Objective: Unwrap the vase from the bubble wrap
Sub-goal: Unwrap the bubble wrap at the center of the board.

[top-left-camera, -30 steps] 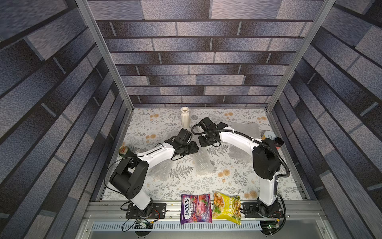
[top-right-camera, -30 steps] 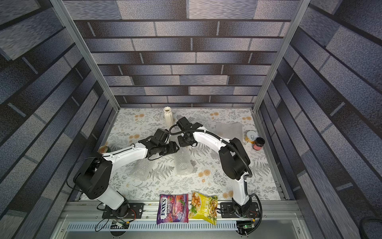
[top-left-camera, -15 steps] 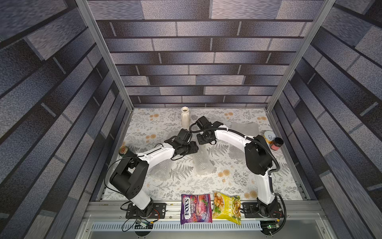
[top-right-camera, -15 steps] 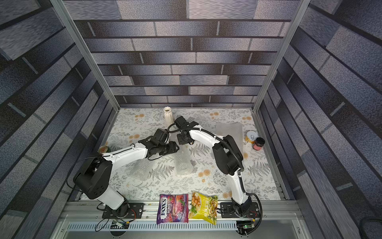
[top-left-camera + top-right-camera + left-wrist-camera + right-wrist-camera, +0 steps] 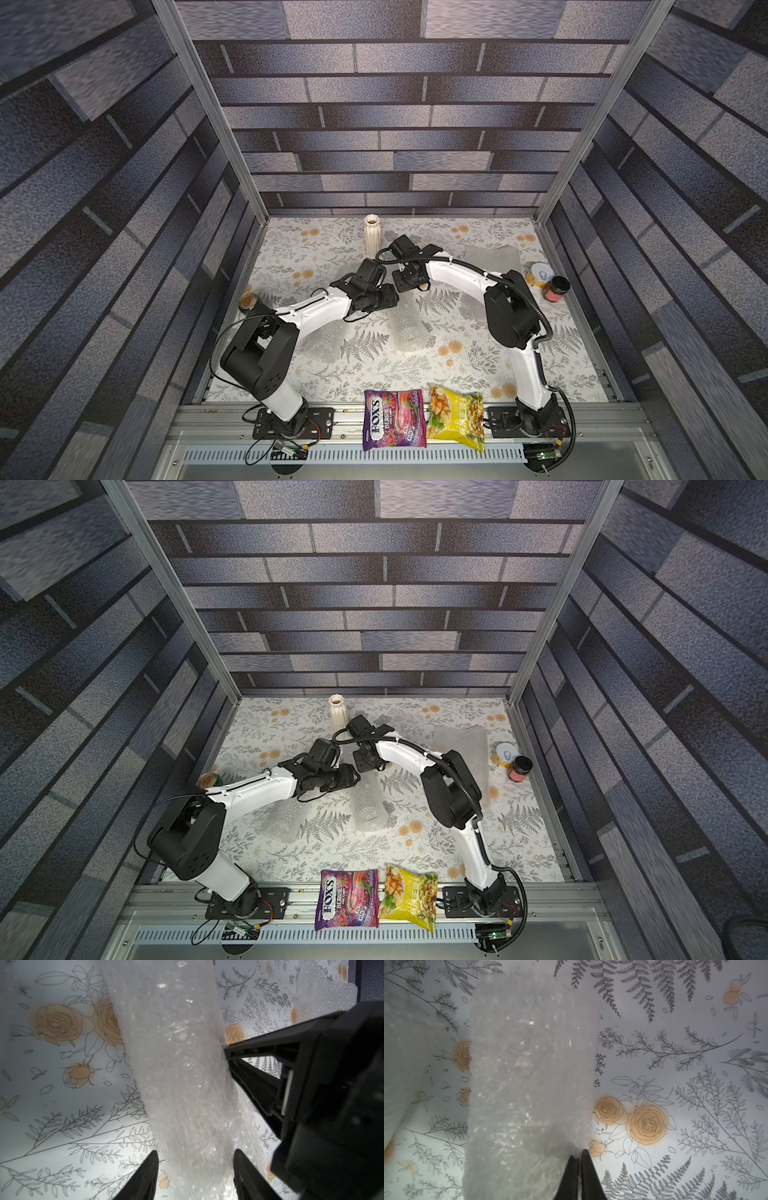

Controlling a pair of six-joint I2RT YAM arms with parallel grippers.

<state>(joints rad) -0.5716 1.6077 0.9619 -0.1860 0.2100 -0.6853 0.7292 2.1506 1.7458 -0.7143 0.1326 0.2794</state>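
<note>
Right arm [image 5: 457, 270] pulls in toward the middle, and the right tool [image 5: 578, 1153] pinches shut on the bubble wrap [image 5: 529, 1084] edge.

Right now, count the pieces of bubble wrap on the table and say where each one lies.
3. The centre roll lies mid-table; a second roll lies to its left; a flat sheet lies at the back right. More could be hidden from view.

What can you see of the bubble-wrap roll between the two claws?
Whitish translucent bubble-wrap roll, tube-like, crinkled, glossy small bubbles; contents not visible. It lies on the floral tabletop mid-table, long axis running from back to front. Left claw straddles and grips it partway along; right claw is pinched shut on an edge there.
</note>
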